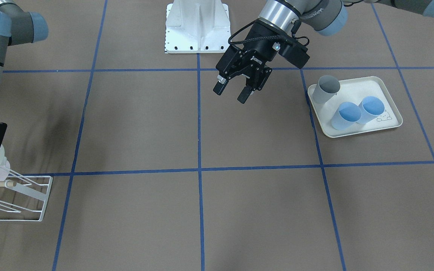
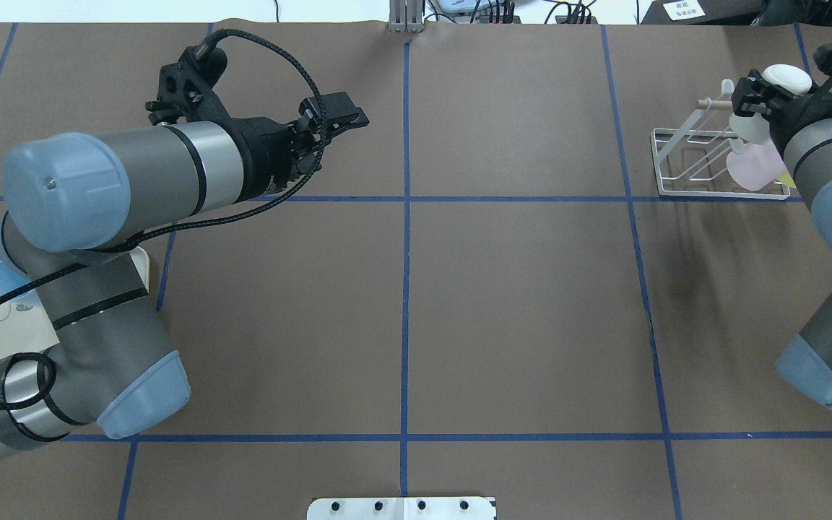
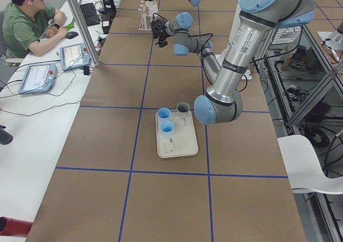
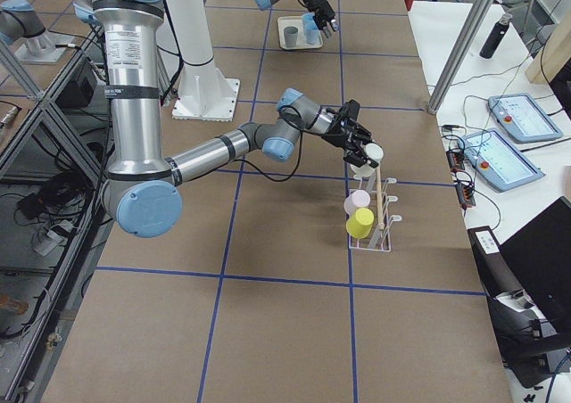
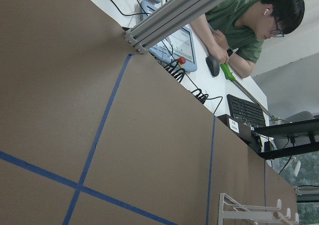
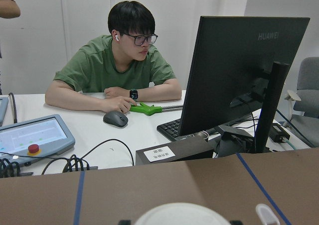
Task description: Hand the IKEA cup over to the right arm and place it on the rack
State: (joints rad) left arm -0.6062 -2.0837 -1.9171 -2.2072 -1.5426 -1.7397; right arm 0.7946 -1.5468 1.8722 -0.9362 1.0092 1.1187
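one white cup (image 2: 786,76) is gripped firmly by the right gripper (image 2: 770,97) above the far-right rack (image 2: 698,165), poised for a free prong; the left gripper (image 1: 232,94) is kept wide open, empty.

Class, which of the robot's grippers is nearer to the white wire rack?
Right. The right gripper holds a cream cup at the white wire rack; the left gripper hangs open over the middle of the table, far off.
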